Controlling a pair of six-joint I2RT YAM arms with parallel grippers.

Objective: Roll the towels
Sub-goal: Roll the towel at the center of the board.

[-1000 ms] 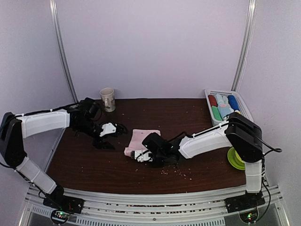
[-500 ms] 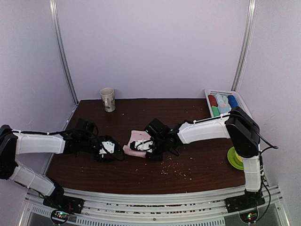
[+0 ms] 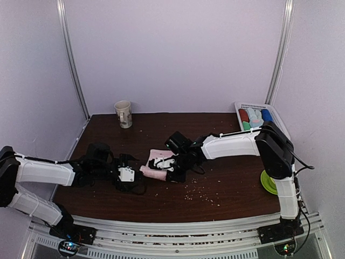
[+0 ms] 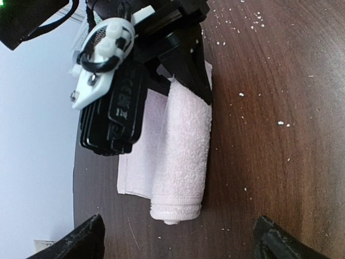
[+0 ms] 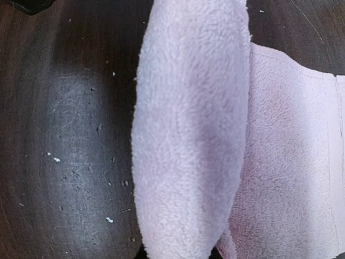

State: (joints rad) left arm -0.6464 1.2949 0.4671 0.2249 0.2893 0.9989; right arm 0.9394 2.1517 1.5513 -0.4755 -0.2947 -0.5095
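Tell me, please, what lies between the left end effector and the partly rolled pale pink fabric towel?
Nothing, as seen in the left wrist view; the open left end effector is already at the end of the pale pink towel.

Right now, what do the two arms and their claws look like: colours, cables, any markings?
The left arm and right arm wear white shells over black joints, with black cables along them. The left claw and right claw are black with a white block at the wrist end; the right one carries a looped cable tied in white and raised lettering I cannot read.
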